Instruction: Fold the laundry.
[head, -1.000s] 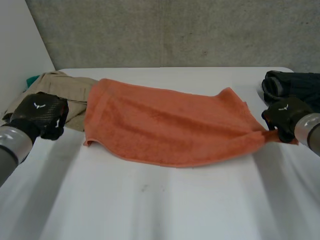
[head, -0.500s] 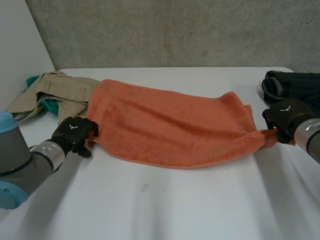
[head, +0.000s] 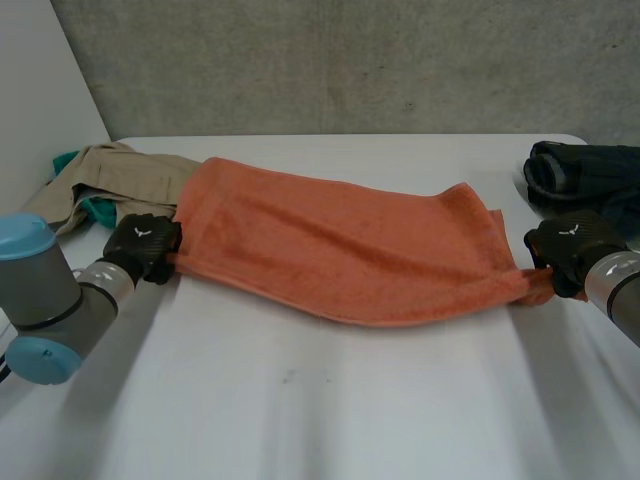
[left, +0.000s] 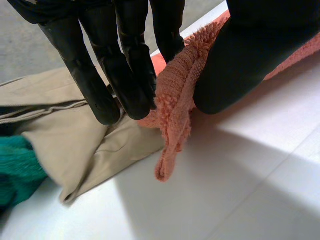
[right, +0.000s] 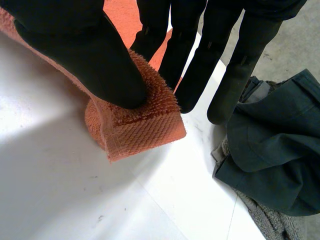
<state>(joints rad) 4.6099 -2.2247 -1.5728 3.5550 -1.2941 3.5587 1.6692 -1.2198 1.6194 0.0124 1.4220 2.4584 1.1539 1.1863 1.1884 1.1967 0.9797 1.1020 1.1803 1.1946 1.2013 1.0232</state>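
Observation:
An orange towel (head: 340, 250) lies stretched across the white table (head: 320, 410). My left hand (head: 142, 246) is at its near left corner, and in the left wrist view the fingers (left: 125, 75) and thumb pinch that orange towel (left: 175, 95) corner between them. My right hand (head: 565, 250) is at the near right corner. The right wrist view has the thumb (right: 95, 55) pressing the folded orange towel (right: 140, 125) corner against the fingers.
A beige garment (head: 125, 180) over something teal (head: 95, 208) lies at the back left, just behind my left hand. A dark garment (head: 585, 170) is heaped at the back right, close behind my right hand; it is the dark garment (right: 270, 145) beside the fingertips.
My left hand came in from the left edge to the towel's near left corner and closed on it. The towel's near edge is now pulled straighter. The right hand barely moved.

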